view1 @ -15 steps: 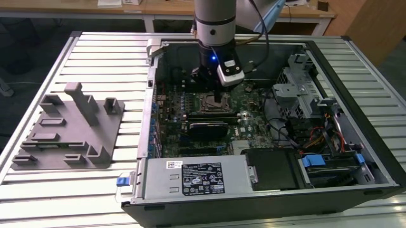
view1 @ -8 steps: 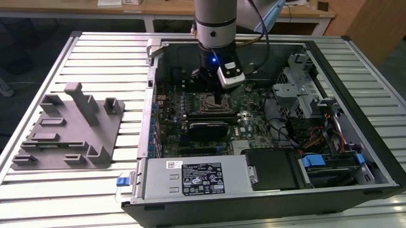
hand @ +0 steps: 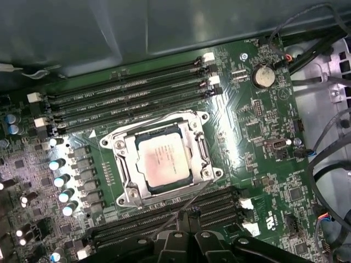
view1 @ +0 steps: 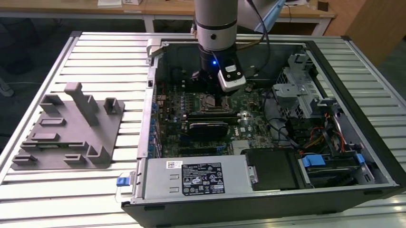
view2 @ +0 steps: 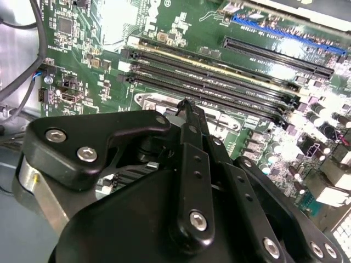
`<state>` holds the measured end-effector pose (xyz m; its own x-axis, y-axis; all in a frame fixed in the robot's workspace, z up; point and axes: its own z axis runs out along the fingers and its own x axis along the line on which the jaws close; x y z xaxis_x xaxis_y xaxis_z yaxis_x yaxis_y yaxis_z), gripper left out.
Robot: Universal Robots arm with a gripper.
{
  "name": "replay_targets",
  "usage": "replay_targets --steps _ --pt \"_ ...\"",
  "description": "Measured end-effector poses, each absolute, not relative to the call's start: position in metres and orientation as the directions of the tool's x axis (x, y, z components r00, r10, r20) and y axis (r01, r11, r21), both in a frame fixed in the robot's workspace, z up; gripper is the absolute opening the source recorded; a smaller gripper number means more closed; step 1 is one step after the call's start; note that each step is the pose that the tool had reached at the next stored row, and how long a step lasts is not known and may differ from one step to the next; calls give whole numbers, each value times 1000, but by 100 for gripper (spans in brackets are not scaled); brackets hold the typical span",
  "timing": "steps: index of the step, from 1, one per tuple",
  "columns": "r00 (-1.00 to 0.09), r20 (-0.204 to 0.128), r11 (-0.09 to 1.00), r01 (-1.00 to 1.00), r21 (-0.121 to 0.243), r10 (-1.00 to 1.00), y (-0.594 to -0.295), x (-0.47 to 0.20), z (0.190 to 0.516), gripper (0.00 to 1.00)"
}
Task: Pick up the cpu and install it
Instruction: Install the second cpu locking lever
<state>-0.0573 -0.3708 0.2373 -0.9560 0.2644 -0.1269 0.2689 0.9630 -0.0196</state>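
- CPU (hand: 163,161) is what I watch: in the first wrist view it lies flat inside the socket frame (hand: 127,181) on the motherboard (hand: 258,148), a square chip with a pale, shiny metal top and a thin dark rim.
- I judge it is seated there, since the steel frame surrounds it on all 4 sides.
- Gripper (view2: 186,104) hangs over the board beside the socket, nothing between its black tips; the jaws are closed.
- Its black linkages with silver screw heads look rigid and matte.
- Long black memory slots (hand: 126,101) run along 2 sides of the socket.
- In the exterior view the arm (view1: 216,28) reaches into the open computer case (view1: 355,156), toward its far edge.
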Motion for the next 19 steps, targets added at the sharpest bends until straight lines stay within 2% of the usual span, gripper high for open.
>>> replay_targets --steps 19 --pt "-973 -119 980 199 10 199 -375 -65 230 11"
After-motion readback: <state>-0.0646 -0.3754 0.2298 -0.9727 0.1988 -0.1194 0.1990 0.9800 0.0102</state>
